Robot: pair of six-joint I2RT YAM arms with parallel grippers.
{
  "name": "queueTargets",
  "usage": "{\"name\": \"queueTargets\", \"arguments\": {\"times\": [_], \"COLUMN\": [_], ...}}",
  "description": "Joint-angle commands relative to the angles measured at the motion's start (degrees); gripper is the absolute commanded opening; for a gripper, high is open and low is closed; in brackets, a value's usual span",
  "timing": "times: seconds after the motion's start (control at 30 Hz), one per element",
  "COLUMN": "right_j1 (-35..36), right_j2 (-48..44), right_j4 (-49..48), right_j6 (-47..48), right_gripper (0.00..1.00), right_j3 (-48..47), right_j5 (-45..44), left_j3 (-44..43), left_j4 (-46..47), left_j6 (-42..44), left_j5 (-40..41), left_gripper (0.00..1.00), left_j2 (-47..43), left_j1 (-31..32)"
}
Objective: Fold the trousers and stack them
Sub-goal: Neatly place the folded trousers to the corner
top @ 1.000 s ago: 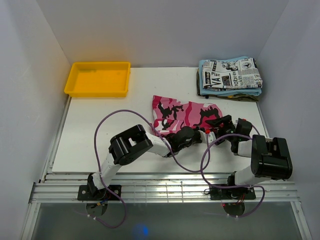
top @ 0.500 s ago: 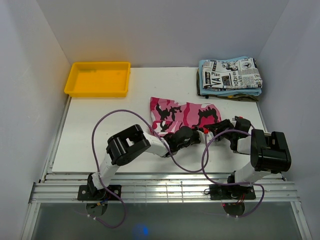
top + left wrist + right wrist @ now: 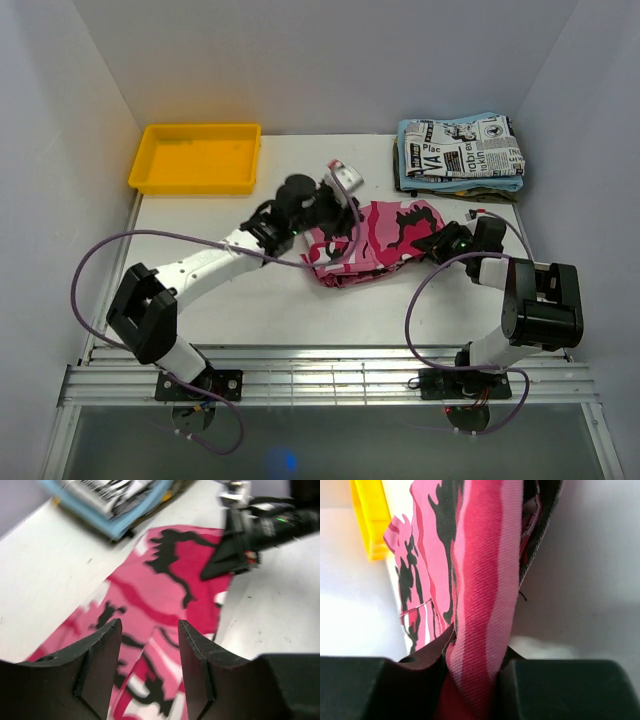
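Note:
The pink, magenta, white and black camouflage trousers [image 3: 375, 238] lie bunched and folded over at mid-table. My left gripper [image 3: 335, 212] hovers over their back left part. In the left wrist view its jaws [image 3: 149, 630] stand open, with only the cloth [image 3: 165, 580] below showing between the fingers [image 3: 100, 665]. My right gripper [image 3: 442, 243] sits low at the trousers' right edge. The right wrist view shows it [image 3: 472, 665] shut on a thick fold of the trousers [image 3: 480, 580], which runs up and away from the jaws.
A yellow tray [image 3: 196, 158] stands at the back left, also visible from the right wrist [image 3: 367, 520]. A newspaper-print garment [image 3: 462, 145] lies folded on light blue cloth [image 3: 410, 175] at the back right. White walls close in the table on three sides.
My left arm has swung from the trousers' front edge to their back left, and its jaws have opened. The right gripper has shut on the trousers' right edge. The cloth is more bunched.

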State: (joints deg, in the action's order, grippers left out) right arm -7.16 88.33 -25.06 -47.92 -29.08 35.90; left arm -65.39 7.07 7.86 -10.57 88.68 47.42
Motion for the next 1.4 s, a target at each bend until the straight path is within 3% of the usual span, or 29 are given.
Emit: {"name": "queueTargets", "arguments": {"times": [0.0, 0.1, 0.23, 0.4, 0.7, 0.93, 1.03, 1.2, 1.37], "right_j1": [-0.40, -0.14, 1.00, 2.76, 4.61, 5.57, 6.54, 7.07, 7.16], "right_j2": [-2.73, -2.82, -2.03, -2.55, -2.82, -3.78, -4.49, -3.79, -2.73], "right_j4": [6.41, 10.55, 16.00, 19.60, 20.49, 22.33, 22.51, 21.72, 18.30], "right_j6": [13.43, 18.63, 24.08, 29.11, 31.31, 34.64, 36.66, 38.16, 41.75], "right_gripper": [0.08, 0.08, 0.08, 0.08, 0.08, 0.08, 0.08, 0.08, 0.08], "right_j3": [-6.07, -8.87, -12.57, -14.86, -17.50, -19.70, -19.96, -22.33, -31.37], "right_j5": [-1.71, -1.97, -2.32, -4.17, -4.17, -5.84, -7.16, -7.77, -9.00], "left_j3": [-4.92, -6.34, 3.49, 12.55, 14.41, 12.48, 10.99, 8.87, 4.58], "left_j4": [-23.99, -28.86, -18.00, -2.98, 4.00, -4.08, -4.96, -2.61, 0.14], "left_j6": [-20.40, -27.62, -38.68, -50.56, -59.97, -59.98, -59.63, -57.43, -47.33], "left_j5": [-12.05, -21.21, -28.52, -32.93, -26.35, -18.36, -15.98, -16.85, -16.60], "left_gripper": [0.60, 0.71, 0.75, 0.76, 0.81, 0.66, 0.52, 0.00, 0.00], "left_j2": [1.65, 5.87, 5.54, 6.85, 11.94, 16.17, 16.52, 16.09, 12.04], "left_j1": [-12.85, -21.56, -27.46, -26.86, -21.23, -21.23, -21.05, -20.88, -19.65]}}
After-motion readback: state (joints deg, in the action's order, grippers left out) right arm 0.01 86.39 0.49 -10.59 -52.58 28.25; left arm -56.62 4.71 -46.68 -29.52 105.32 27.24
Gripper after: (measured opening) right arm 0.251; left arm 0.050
